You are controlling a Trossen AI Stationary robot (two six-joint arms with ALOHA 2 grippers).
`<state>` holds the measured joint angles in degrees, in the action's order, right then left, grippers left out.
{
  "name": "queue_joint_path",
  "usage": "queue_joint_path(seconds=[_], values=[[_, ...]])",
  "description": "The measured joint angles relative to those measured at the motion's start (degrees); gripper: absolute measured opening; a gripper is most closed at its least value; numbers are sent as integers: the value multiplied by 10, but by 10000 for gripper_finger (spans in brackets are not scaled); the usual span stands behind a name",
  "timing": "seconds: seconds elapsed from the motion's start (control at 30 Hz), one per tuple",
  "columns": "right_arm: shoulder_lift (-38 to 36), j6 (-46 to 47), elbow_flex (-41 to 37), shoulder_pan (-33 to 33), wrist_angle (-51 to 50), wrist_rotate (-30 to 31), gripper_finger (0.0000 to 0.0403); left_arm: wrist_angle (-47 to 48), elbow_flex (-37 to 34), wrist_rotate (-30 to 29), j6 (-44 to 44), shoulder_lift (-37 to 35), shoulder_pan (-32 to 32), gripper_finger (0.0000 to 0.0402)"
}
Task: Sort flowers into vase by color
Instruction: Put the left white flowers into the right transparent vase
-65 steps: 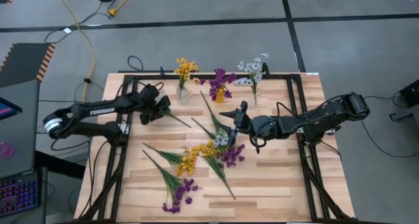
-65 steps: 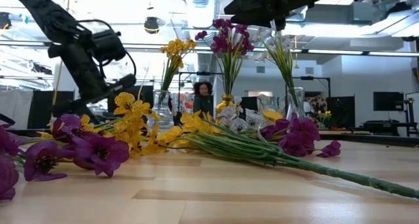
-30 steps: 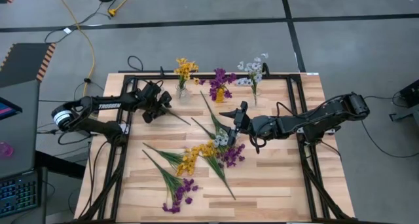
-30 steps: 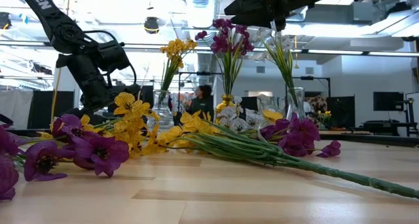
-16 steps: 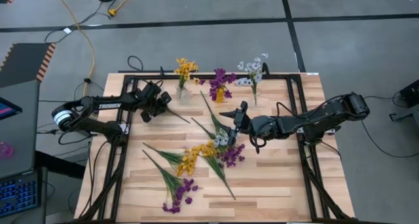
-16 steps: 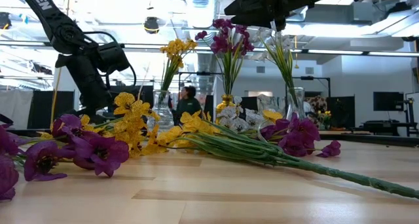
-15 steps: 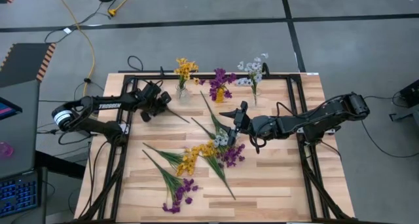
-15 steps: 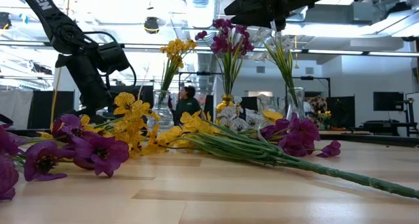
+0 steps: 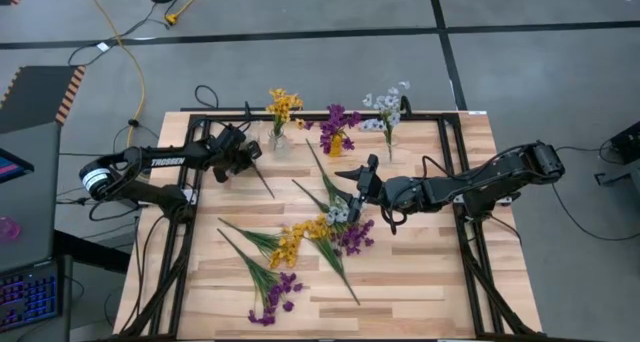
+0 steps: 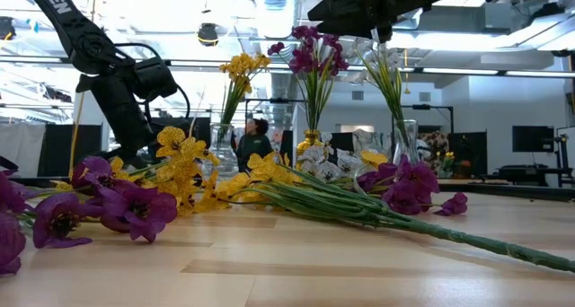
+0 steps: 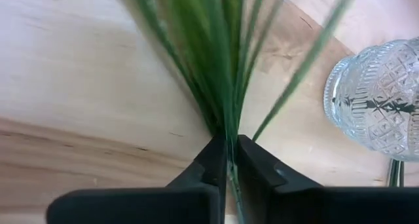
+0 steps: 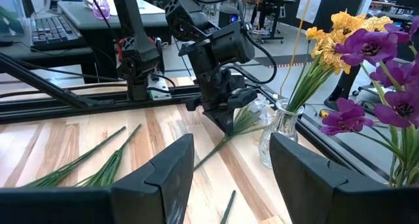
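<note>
Change since earlier frame: my left gripper [image 11: 227, 160] has closed; the stem lying under it, which earlier ran out from the gripper at a shallower slant, now angles more steeply toward the near side of the table [image 9: 420, 272] in the high view.
Left gripper: pinched shut on the green sprig [image 11: 219, 67], fingers [image 11: 208, 164] meeting on the thin stem just where its leaves fan out; it sits near the far left of the table, close to the vase of yellow flowers [image 9: 278, 140].
Right gripper: my right gripper [image 12: 229, 165] is spread wide and holds nothing, hovering mid-table just beside the loose pile [image 9: 320, 230].
Step in hand: securing the sprig for a lift, as I read it.
How to do it well: raise slowly and keep the stem upright; the grip is on a thin, springy stalk, so a fast swing would likely let it pivot or slip. Its blossom colour is hidden from me, so confirm that before choosing a vase. Clear the glass vase [image 11: 380, 99] beside it on the way up.
Look of the flowers: long thin green stems with narrow leaves, topped by clustered yellow, purple or pale blossoms.
Where they are: loose sprigs lie crossed mid-table and toward the near left, including a purple sprig [image 9: 270, 300]; yellow, purple [image 9: 338, 124] and pale [image 9: 387, 107] bunches stand in vases along the far edge.
</note>
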<state>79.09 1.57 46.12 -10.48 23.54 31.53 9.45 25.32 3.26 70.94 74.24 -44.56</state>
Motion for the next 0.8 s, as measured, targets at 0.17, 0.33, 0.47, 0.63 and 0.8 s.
queue_joint_path(seconds=[0.17,0.33,0.47,0.63,0.8], values=[[0,1,0,0,0,0,226,1,0,5,-13,-2,0,5],[0,1,0,0,0,0,226,9,0,8,-19,-26,1,2],[0,1,0,0,0,0,226,33,0,6,-34,-71,1,1],[0,1,0,0,0,0,226,98,0,-21,-46,-154,1,0],[0,9,0,0,0,0,226,158,0,-64,-72,-255,1,0]])
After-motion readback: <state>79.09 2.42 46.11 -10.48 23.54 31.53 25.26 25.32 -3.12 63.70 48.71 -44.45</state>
